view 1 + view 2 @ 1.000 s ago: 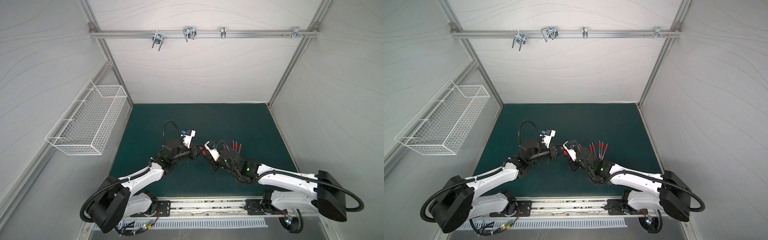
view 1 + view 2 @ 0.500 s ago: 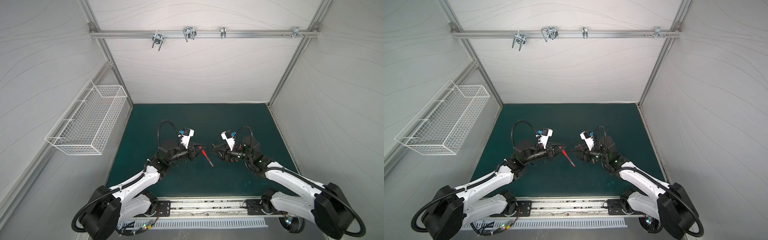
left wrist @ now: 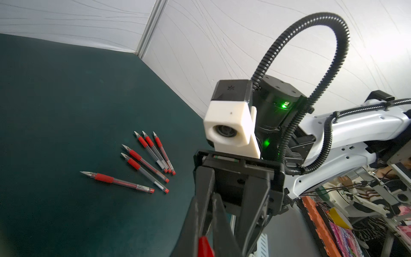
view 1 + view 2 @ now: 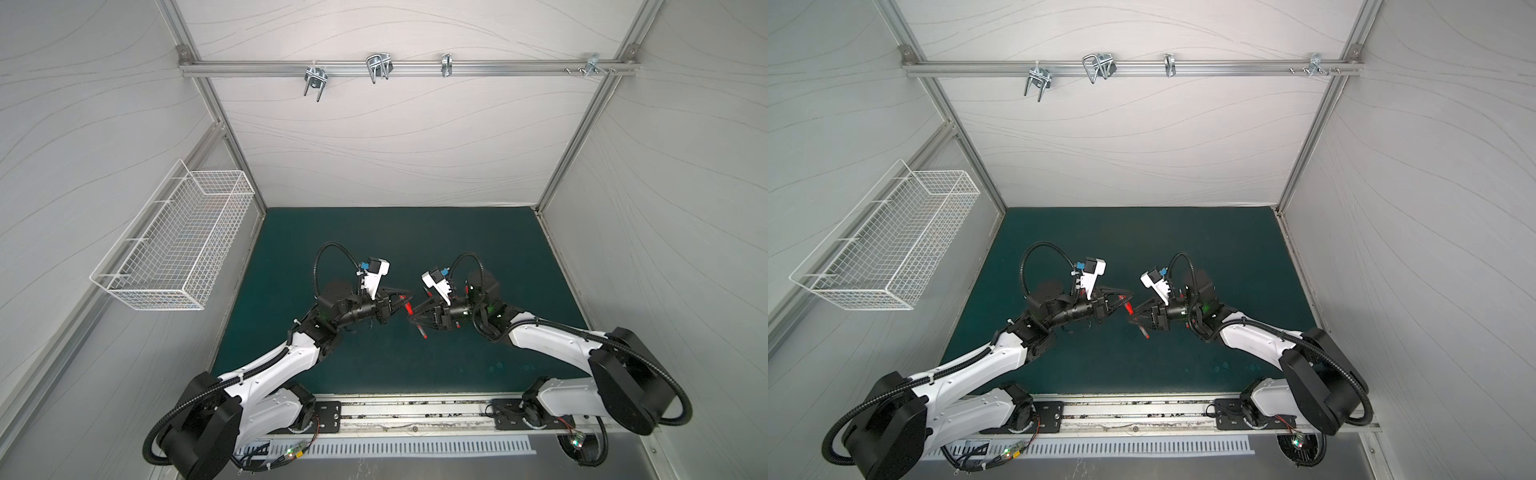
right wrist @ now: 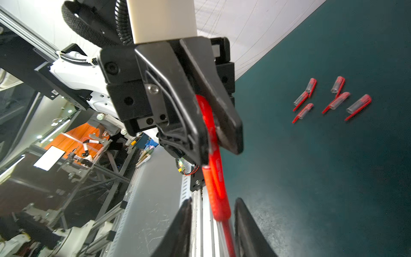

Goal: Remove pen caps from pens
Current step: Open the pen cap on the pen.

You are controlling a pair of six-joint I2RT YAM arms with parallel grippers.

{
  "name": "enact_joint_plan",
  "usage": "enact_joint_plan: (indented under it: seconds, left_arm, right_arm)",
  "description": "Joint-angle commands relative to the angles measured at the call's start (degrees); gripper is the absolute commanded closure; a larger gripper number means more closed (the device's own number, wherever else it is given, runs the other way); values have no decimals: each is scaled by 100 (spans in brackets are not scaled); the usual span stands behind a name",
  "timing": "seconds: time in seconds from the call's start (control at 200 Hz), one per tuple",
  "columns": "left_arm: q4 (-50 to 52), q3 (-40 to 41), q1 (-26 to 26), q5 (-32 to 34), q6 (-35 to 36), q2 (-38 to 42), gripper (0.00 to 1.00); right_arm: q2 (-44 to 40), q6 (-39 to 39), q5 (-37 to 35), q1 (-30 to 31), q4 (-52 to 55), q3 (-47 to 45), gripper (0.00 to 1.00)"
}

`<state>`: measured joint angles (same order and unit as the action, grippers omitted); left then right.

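Both arms meet over the middle of the green counter [image 4: 374, 249], nearer its front edge than its back.

The left gripper [image 5: 213, 149] has its fingers [image 5: 224, 115] pressed tight on a red pen cap [image 5: 205, 124]. The cap looks still seated on its pen [image 5: 219, 193], which slants down and away from those fingers. In both top views the pen's free end pokes out below the right gripper [image 4: 413, 318], clear of the counter.

The right gripper's fingers [image 5: 185, 222] stand narrow on either side of the pen's red grip section. A sliver of background shows between one finger and the pen, so they are not yet clamped on it.

Half a second ago the two grippers were well apart, with the pen dangling from the left fingers alone. The right gripper has since come back in and its fingers have drawn closer together. A second ago the right arm was stretched low across the counter with the grippers tip to tip.

Six uncapped pens [image 3: 144, 162] lie loosely fanned toward the counter's right edge. They showed in the top views a second ago and now sit mostly hidden under the right arm. Six loose caps [image 5: 335, 102] lie clustered on the counter in the right wrist view.
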<state>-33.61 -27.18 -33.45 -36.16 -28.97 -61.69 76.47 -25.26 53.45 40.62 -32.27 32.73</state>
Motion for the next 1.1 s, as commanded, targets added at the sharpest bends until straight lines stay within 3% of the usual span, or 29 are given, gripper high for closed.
enact_joint_plan:
  seconds: [0.0, 0.1, 0.215, 0.32, 0.505, 0.575, 0.78, 0.96, 1.095]
  left_arm:
    - [-416, -33, -32, -128, 36, 26, 100]
    - [-395, -47, -32, -137, 23, 32, 100]
    - [-340, -44, -40, -57, 15, 67, 100]
    - [-217, -59, -46, 56, 40, 72, 82]
    - [-156, -155, -47, -35, 44, -95, 73]
    - [-148, -165, -41, -49, 47, -122, 75]
    - [-86, -120, -44, 45, 110, 38, 100]
    - [-24, -61, -40, 304, 130, 167, 100]
    - [377, -49, -45, 1042, 145, 338, 100]
  right_arm:
    - [115, 14, 247, 108, -238, 155, 82]
    - [113, 119, 132, 155, -151, 163, 100]
    - [-12, 261, -121, 200, -2, 125, 100]
    - [-322, 557, -883, 350, 539, 128, 100]
    - [-698, 788, -1658, 513, 967, 100, 100]
    - [-699, 807, -1700, 522, 1034, 125, 100]
    - [-638, 839, -1678, 564, 1091, 190, 100]
    - [-749, 869, -1961, 601, 1133, 138, 100]
    - [-919, 1216, -2990, 888, 1576, 203, 100]
